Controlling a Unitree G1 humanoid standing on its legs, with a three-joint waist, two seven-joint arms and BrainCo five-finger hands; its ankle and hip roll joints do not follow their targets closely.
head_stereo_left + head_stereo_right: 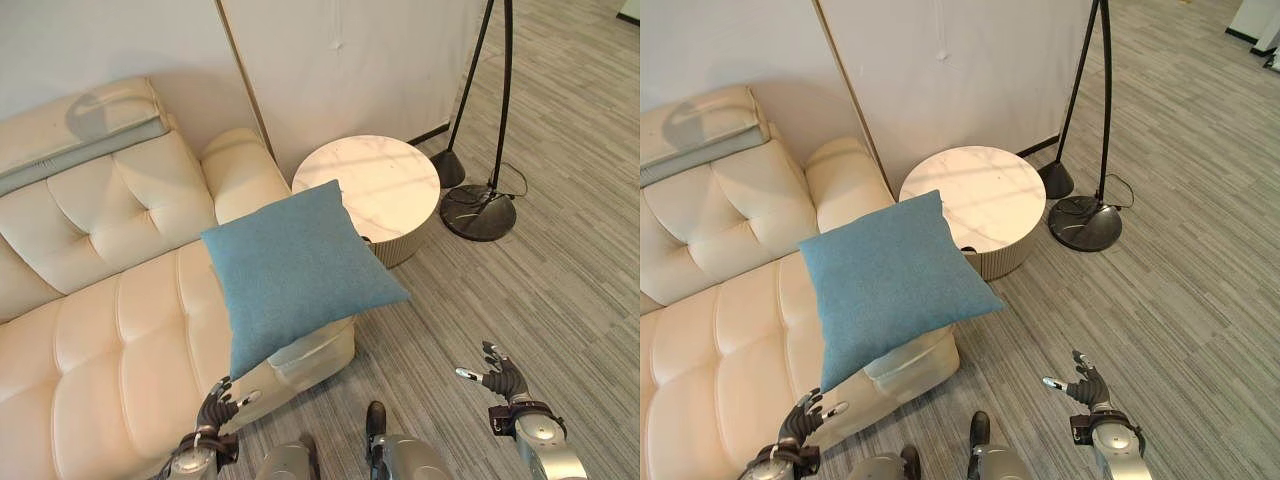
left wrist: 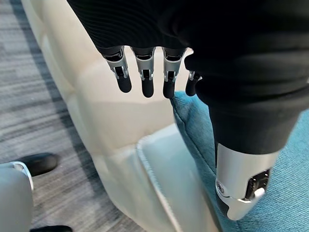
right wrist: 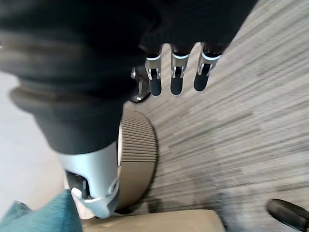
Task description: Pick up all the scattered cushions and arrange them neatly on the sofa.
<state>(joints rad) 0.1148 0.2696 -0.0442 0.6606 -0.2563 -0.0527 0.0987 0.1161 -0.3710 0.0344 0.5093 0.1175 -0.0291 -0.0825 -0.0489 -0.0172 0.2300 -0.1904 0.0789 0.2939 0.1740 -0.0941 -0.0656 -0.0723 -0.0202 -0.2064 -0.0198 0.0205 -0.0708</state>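
The blue cushion (image 1: 298,268) is looking soft and light, overhanging the sofa (image 1: 110,330), while both hands (image 1: 215,408) (image 1: 502,378) are hovering open-fingered, so gripping its edges seems best.

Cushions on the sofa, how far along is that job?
One blue cushion lies on the sofa, tilted, its corner hanging past the seat edge. Left hand and right hand are open, holding nothing. Left: straightening it.

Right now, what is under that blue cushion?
The blue cushion lies on the cream sofa, at the seat's end, one corner overhanging the floor. Whatever lies beneath its middle is covered.
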